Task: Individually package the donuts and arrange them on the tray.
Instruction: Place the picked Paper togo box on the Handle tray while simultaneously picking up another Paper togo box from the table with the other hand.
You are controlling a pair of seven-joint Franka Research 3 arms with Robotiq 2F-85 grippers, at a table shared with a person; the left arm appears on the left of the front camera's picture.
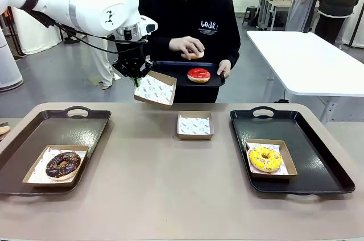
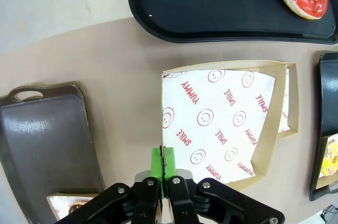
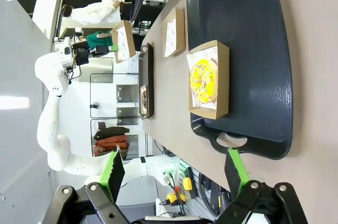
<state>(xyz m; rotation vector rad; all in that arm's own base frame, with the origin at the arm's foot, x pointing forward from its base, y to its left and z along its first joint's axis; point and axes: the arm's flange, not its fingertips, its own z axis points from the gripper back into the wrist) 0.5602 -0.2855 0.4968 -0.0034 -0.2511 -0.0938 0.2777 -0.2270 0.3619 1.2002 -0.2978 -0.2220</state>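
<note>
Cardboard, paper-lined: front, I see the box point(image 1: 154, 89) held clear of the table point(image 1: 148, 184), my left gripper point(image 1: 136, 80) pinching its rim; the black tray point(image 1: 170, 69) beyond carries the red donut point(image 1: 198, 75). Left wrist: jaws clamped on that rim. Right wrist: right gripper point(image 3: 175, 167) spread, empty, facing the boxed yellow donut point(image 3: 203, 80).

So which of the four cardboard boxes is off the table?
The lifted box, clamped by its edge in the left end effector, tilted in mid-air. The mid-table box lies flat; the remaining two carry the chocolate donut and the yellow donut.
</note>
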